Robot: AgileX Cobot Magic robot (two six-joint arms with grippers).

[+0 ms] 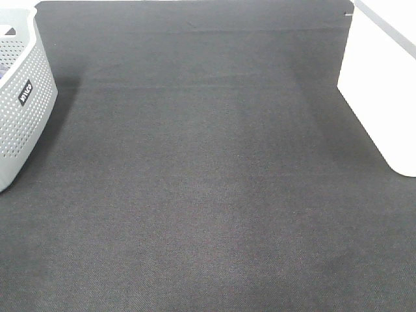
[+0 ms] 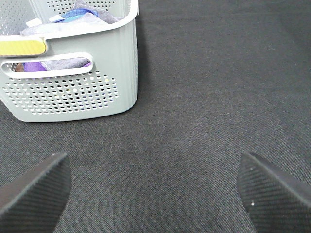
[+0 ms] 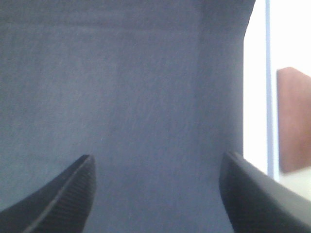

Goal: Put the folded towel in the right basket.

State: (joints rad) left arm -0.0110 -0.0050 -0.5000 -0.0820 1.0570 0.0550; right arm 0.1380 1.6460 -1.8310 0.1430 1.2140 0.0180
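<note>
No folded towel lies on the dark mat [image 1: 208,195] in any view. A white smooth-walled container [image 1: 383,97] stands at the right edge of the exterior view; only its side shows. My left gripper [image 2: 155,194] is open and empty above the mat, facing a grey perforated basket [image 2: 73,92] that holds purple, blue and grey cloths [image 2: 77,17]. My right gripper [image 3: 155,194] is open and empty over bare mat. Neither gripper shows in the exterior view.
The grey perforated basket [image 1: 19,97] stands at the left edge of the exterior view. In the right wrist view a white surface [image 3: 255,97] borders the mat, with a brown panel [image 3: 294,121] beyond it.
</note>
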